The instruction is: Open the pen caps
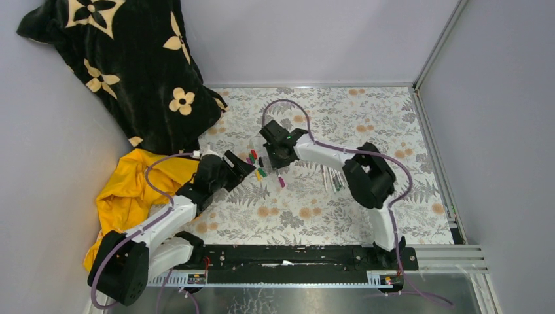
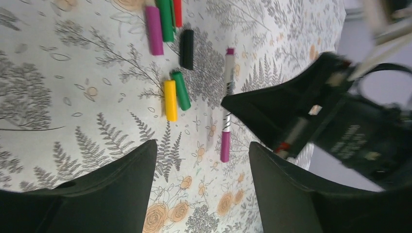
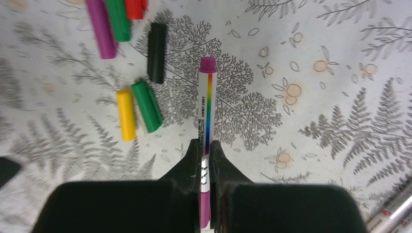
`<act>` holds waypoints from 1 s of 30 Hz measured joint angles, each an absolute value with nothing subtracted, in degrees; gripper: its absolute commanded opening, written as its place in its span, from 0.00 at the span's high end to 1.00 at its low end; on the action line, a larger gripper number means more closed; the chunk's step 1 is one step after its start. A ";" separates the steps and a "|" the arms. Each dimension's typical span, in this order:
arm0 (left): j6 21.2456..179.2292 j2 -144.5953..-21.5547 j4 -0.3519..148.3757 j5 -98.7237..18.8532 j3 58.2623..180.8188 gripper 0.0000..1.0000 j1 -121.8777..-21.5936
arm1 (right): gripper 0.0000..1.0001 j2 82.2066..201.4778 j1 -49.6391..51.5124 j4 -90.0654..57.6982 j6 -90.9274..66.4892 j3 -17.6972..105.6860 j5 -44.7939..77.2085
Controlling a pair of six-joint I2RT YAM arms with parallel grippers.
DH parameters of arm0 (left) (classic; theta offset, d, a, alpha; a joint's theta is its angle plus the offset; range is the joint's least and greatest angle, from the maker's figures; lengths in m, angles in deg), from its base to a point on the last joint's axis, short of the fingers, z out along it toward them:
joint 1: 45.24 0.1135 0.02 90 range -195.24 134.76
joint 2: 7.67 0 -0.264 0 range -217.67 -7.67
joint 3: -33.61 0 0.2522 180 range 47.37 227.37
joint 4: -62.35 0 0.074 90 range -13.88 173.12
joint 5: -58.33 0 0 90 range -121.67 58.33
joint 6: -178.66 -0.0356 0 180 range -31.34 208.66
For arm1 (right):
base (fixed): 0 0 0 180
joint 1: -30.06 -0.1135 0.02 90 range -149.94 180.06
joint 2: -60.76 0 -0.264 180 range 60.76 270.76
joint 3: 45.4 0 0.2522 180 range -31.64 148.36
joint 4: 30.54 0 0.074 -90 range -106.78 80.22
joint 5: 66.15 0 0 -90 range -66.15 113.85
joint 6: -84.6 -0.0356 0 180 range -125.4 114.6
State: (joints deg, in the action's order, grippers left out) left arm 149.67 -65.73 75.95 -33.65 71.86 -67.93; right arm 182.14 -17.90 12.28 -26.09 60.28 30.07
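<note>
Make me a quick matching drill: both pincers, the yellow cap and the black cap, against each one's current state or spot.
Things:
1. left pincer
2. right pincer
3. yellow cap
4. black cap

States or spots:
A. shut on the purple-ended pen
B. side by side with a green cap
C. open, holding nothing
D. loose on the table, the cap nearest the pen's free end

Pairs: 1-C, 2-A, 3-B, 4-D
</note>
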 measured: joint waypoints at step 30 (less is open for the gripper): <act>153.98 -83.83 33.79 -54.83 66.94 0.38 -73.25 | 1.00 164.75 -11.50 -1.34 -35.42 48.21 16.23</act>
State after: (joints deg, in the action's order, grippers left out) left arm 153.98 -83.83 33.79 -54.83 66.94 -73.25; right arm 164.75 -11.50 -1.34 -35.42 48.21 16.23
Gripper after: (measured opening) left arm 0.633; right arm 0.035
